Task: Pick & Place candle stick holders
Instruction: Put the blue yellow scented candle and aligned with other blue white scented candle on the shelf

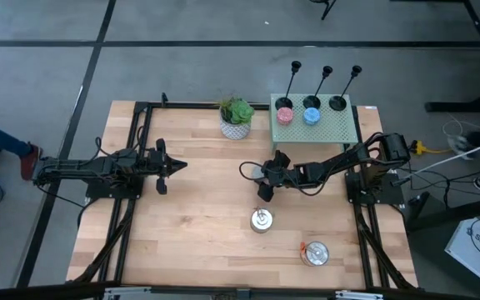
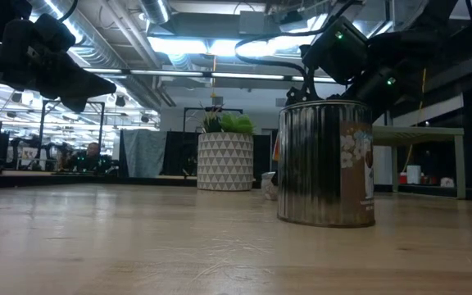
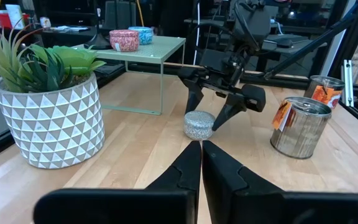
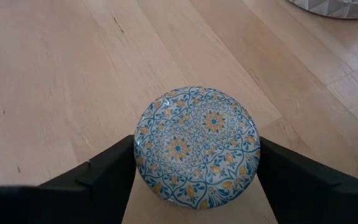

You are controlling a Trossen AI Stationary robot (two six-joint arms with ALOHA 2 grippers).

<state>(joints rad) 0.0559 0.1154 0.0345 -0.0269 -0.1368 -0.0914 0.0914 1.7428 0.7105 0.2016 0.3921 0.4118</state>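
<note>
Three black candle stick holders (image 1: 284, 107) (image 1: 311, 107) (image 1: 337, 102) stand on their round bases on a green perforated rack (image 1: 315, 127) at the far right. A pink candle (image 1: 284, 115) sits in front of the left holder and a blue candle (image 1: 311, 116) in front of the middle one. My right gripper (image 1: 265, 182) is at the table's middle, shut on a small round grey candle (image 3: 199, 124) with a blue-and-yellow patterned top (image 4: 196, 144). My left gripper (image 1: 172, 167) is shut and empty, left of the middle, above the table. My right gripper pinches the grey candle between its two fingers, one on each side of its round wall (image 4: 138, 163). The fingers (image 3: 195, 102) come from above, slanting from the table's right. The candle stands upright with its bottom on the table.
A white patterned plant pot (image 1: 237, 119) stands left of the rack. Two round silver tins (image 1: 262, 220) (image 1: 315, 253) stand nearer the front, right of the middle. Bare wood lies between the two arms and along the front left.
</note>
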